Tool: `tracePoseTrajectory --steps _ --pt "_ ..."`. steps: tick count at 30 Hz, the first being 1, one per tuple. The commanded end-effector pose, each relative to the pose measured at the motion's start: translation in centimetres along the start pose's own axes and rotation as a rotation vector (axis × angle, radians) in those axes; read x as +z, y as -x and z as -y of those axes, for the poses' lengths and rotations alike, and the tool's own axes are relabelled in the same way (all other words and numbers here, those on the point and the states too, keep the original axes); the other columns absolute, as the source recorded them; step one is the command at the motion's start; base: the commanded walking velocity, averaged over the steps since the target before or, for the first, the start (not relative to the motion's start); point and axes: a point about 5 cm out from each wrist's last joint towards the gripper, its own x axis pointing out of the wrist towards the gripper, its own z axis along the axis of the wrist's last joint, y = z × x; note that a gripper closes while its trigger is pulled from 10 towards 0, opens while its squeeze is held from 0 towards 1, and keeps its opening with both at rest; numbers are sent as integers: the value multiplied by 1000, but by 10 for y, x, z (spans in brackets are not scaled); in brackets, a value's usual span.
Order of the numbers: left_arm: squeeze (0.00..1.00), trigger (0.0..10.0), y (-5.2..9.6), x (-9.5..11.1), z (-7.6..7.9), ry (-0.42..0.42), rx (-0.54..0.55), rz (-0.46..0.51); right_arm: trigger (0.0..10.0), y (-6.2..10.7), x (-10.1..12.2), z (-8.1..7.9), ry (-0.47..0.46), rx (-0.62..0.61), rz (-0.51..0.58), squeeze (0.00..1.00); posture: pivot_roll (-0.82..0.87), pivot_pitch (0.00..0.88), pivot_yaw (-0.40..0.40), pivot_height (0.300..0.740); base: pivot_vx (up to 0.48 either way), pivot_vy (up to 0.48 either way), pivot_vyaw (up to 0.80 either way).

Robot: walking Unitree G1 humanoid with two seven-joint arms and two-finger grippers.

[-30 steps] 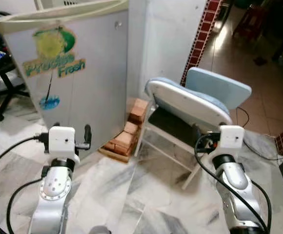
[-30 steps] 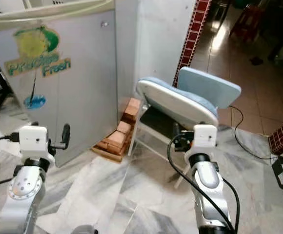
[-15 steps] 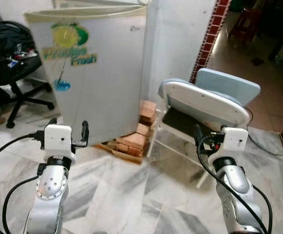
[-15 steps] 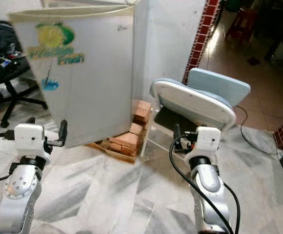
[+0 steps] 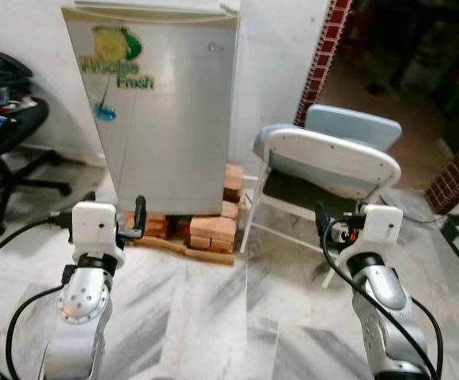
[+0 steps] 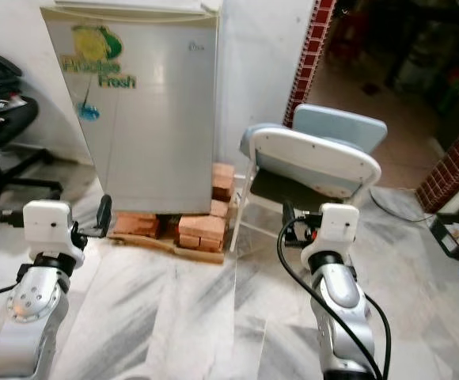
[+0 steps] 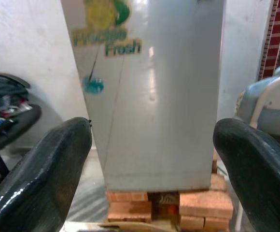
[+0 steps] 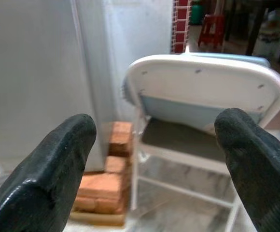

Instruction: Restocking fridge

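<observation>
your left gripper (image 7: 149, 145) stands spread wide with nothing between its rounded, glossy black fingers (image 7: 38, 179), aimed at the fridge (image 5: 162, 103). your right gripper (image 8: 154, 145) is just as wide and bare, facing the chair (image 5: 324, 162) beside it. both arms are raised, likely readied for an approach. the fridge is a smooth grey metal box, door closed, propped on rough orange bricks (image 5: 206, 229), probably to keep it off the marble floor (image 5: 229, 317). nothing to stock with is held, so the stage is unclear

Head eyes look down; wrists face fridge (image 7: 149, 96), chair (image 8: 203, 92).
</observation>
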Motion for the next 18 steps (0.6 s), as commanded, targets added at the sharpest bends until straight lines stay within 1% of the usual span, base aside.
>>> tracePoseTrajectory --steps 1,9,14,18 --pt "0 10000 -3 5 6 21 -22 20 10000 0 6 10 18 -28 14 0 82 26 -52 740 0 480 -800" --pt "0 10000 -5 5 7 35 -26 18 10000 -1 5 16 12 -55 13 0 79 20 -49 740 0 474 -800" --pt "0 10000 -5 4 7 40 -24 16 10000 -2 5 16 6 -55 19 0 80 17 -49 740 0 476 -770" --pt "0 10000 -5 3 7 41 -23 12 10000 -3 6 15 -1 -49 24 0 81 13 -46 740 0 476 0"
